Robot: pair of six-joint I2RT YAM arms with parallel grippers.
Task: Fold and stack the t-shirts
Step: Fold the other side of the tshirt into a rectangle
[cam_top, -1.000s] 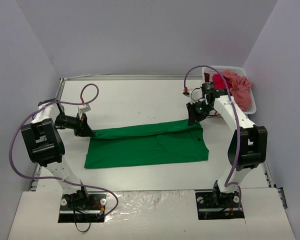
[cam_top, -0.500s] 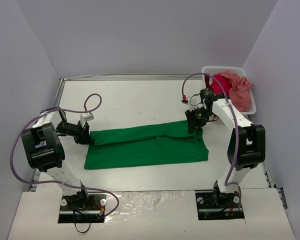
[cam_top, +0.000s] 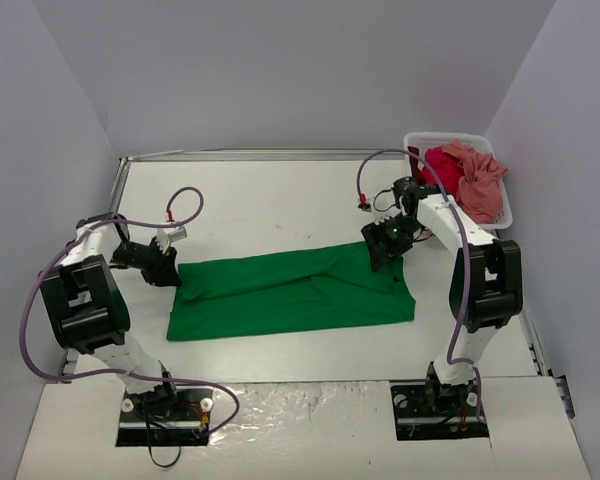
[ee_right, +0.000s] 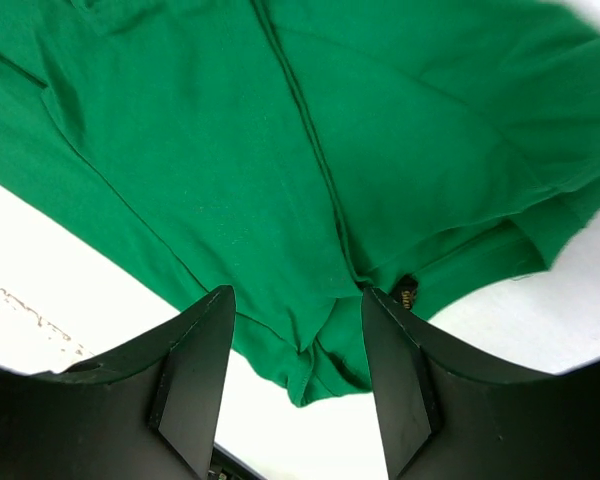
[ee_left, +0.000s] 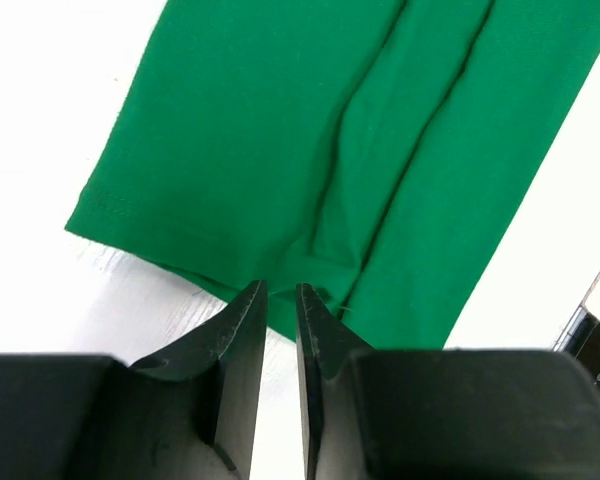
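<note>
1. Top external view: the green t-shirt (cam_top: 290, 295) lies flat on the table (cam_top: 270, 195), between my two arms and nearer the table's near edge than its far one.
2. Its long axis runs left to right across the table. The far edge climbs slightly toward the right, as does the near edge, so the band is about as wide at the left end as at the right.
3. A crease runs along the whole length of the shirt, where the far part of the cloth is laid over the near part.
4. My left claw (cam_top: 173, 272) sits low at the shirt's far left corner. My right claw (cam_top: 380, 250) sits over the far right corner.
5. Left wrist view: my left claw (ee_left: 277, 292) is released. Its jaws stand a narrow slit apart with no cloth between them, and the tips are just short of the shirt (ee_left: 250, 130).
6. A stitched hem closes this left end. The lengthwise crease runs away from the tips.
7. Right wrist view: my right claw (ee_right: 298, 300) is released, jaws wide apart and straddling the cloth (ee_right: 210, 150) without pinching it. Layered flaps overlap at this end.
8. I cannot tell which end holds the collar.
9. Top external view: the crimson shirt (cam_top: 440, 163) and the salmon shirt (cam_top: 482, 188) are heaped in the white basket (cam_top: 412, 140) at the far right corner, well apart from the green one.
</note>
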